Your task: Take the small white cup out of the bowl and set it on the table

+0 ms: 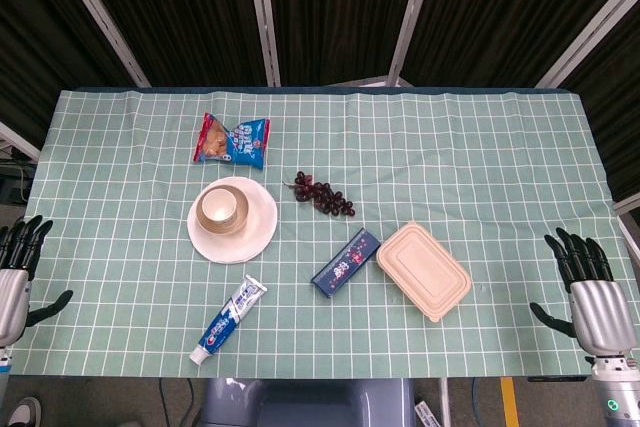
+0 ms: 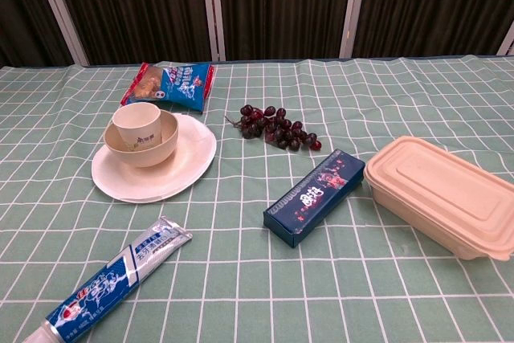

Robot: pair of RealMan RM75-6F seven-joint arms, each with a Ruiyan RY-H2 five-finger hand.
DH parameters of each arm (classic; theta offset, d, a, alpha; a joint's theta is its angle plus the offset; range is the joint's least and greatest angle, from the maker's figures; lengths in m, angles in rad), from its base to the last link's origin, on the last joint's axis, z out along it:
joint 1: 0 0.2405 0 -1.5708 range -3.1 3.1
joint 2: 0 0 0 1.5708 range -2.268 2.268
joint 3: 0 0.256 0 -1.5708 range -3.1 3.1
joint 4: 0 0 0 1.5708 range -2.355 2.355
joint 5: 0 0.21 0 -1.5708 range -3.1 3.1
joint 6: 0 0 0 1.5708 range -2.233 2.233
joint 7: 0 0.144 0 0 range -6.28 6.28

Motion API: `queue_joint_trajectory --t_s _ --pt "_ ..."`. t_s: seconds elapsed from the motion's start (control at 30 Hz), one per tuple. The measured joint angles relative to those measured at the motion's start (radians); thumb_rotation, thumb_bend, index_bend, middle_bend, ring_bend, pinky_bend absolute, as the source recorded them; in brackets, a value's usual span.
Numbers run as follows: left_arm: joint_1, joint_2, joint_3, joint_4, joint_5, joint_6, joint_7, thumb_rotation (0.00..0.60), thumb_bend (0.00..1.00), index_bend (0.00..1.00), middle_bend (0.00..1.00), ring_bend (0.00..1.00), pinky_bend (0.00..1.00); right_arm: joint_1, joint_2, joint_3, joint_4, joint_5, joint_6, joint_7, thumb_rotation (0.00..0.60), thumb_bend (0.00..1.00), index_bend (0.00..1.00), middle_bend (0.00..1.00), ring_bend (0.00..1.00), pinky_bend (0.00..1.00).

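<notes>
Cup in the bowl, both hands far off at the frame's lower corners
The white cup (image 2: 137, 124) stands upright in the bowl (image 2: 159, 147) on a plate (image 2: 185, 168), left of centre; left hand (image 1: 15, 269) and right hand (image 1: 590, 292) spread, holding nothing

Printing showed on four things, but none of it could be read: small marks on the white cup (image 2: 137, 128), white characters on the dark blue box (image 2: 314, 196), lettering along the toothpaste tube (image 2: 108, 283), and a logo on the snack packet (image 2: 170, 84).
</notes>
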Motion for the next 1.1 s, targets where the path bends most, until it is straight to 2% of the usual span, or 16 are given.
queue_joint_trajectory --t_s 0.57,0.67,0.8,0.87,1.1 --pt "-0.033 -0.019 -0.014 0.009 -0.01 -0.045 0.011 0.6 0.19 0.0 0.0 0.0 0.0 -0.003 0.007 0.004 -0.004 0.004 0.004 0.015 0.6 0.07 0.04 0.0 0.0 0.0" --pt "-0.061 -0.037 -0.039 0.013 -0.022 -0.064 0.014 0.6 0.19 0.09 0.0 0.0 0.0 -0.002 0.009 0.004 -0.003 0.004 0.001 0.021 0.6 0.07 0.04 0.0 0.0 0.0" --pt "-0.121 -0.071 -0.081 0.023 -0.057 -0.12 0.064 0.6 0.19 0.28 0.0 0.0 0.0 -0.002 0.011 0.002 -0.002 0.002 0.001 0.032 0.6 0.07 0.04 0.0 0.0 0.0" --pt "-0.153 -0.087 -0.1 0.027 -0.082 -0.157 0.092 0.6 0.19 0.34 0.0 0.0 0.0 -0.003 0.014 0.002 -0.004 -0.001 0.005 0.039 0.6 0.07 0.04 0.0 0.0 0.0" --pt "-0.286 -0.177 -0.161 0.064 -0.19 -0.299 0.197 0.6 0.2 0.43 0.0 0.0 0.0 -0.002 0.021 0.006 -0.004 0.007 0.0 0.06 0.6 0.07 0.04 0.0 0.0 0.0"
